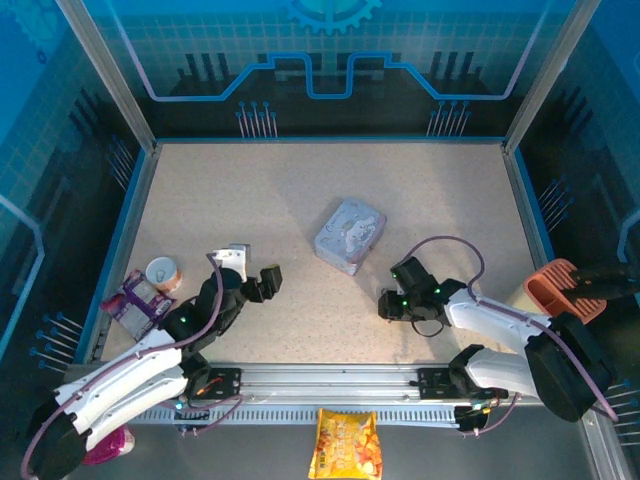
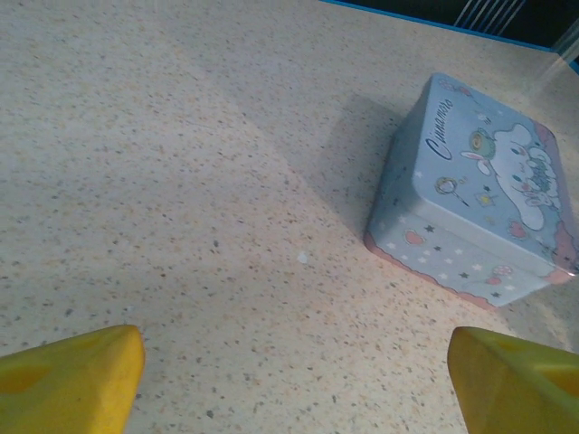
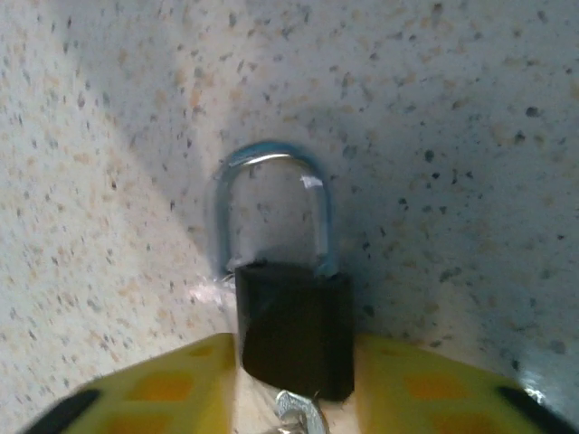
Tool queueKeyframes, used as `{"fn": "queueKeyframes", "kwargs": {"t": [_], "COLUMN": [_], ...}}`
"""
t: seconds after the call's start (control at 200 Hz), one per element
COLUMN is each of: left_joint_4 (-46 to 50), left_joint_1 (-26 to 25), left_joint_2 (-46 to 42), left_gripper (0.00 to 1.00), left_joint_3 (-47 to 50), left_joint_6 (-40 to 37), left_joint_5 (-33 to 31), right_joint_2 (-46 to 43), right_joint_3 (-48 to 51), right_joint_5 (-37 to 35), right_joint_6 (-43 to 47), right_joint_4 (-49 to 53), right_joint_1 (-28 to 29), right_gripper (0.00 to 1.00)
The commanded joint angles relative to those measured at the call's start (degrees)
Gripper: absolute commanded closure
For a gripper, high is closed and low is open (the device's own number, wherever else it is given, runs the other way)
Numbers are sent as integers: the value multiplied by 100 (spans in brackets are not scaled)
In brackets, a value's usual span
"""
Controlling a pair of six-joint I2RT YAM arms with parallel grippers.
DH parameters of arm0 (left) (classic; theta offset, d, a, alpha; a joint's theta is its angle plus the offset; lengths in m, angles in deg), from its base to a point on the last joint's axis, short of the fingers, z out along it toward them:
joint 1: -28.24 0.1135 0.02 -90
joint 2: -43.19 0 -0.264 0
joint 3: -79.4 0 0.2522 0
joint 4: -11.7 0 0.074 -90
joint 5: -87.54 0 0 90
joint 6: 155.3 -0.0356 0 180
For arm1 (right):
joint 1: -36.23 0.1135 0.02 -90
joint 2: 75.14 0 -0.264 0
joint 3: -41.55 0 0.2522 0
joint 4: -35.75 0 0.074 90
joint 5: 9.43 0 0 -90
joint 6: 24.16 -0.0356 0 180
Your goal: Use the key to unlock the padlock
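Looking out from my right hand (image 3: 294, 357), I see its fingers (image 3: 163, 389) flanking the padlock (image 3: 291, 330) on the bench (image 3: 452, 136), with the shackle (image 3: 267, 159) toward twelve o'clock. Whether they grip it, I cannot tell. My left hand (image 2: 294, 375) gapes wide and holds nothing, with the tin (image 2: 479, 199) at two o'clock.

Top view: table (image 1: 250, 200) evenly and warmly lit from overhead; surrounding walls (image 1: 60, 150) dim and blue. Soft shadows at 6 o'clock. Focus acceptable throughout.

Left wrist view: a broad shadow runs from 11 o'clock toward centre. The tin (image 2: 470, 190) lid shows its print clearly at 3 o'clock. Left fingertips (image 2: 72, 380) blurred at 7 and 5 o'clock.

Right wrist view: soft focus overall, padlock (image 3: 294, 330) fuzzy-edged. Shade from 12 to 4 o'clock. Bright glints on the shackle (image 3: 267, 158).
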Motion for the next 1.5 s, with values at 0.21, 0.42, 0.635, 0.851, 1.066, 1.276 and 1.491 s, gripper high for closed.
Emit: {"fn": "queueKeyframes", "kwargs": {"t": [0.21, 0.42, 0.635, 0.851, 1.066, 1.276, 1.491], "left_joint_4": [-52, -861, -2857, -3652, -4738, -5449, -6493], "left_joint_1": [114, 131, 821, 1828, 2418, 2855, 3435], "left_joint_2": [76, 641, 1844, 3195, 3999, 4518, 5181], "left_gripper": [1, 1, 1, 1, 1, 1, 1], "left_joint_3": [-205, -437, -287, -442, -239, -230, -34], "left_joint_6": [-493, -1538, -2949, -3116, -3167, -3066, -2481], "left_joint_5": [-835, -1778, -1954, -851, 52, 821, 985], "right_joint_2": [-781, -1454, -2031, -1347, -593, 149, 697], "right_joint_3": [-583, -1214, -845, 15, 699, 887, 897], "right_joint_5": [-828, -1737, -3330, -3423, -2753, -2437, -1793], "right_joint_6": [450, 1608, 3582, 4286, 4275, 4484, 4552], "right_joint_4": [1134, 1075, -770, -2749, -4448, -5708, -6667], "right_joint_1": [61, 51, -87, -1246, -1953, -2138, -2513], "right_gripper": [41, 37, 9, 3, 2, 1, 0]}}
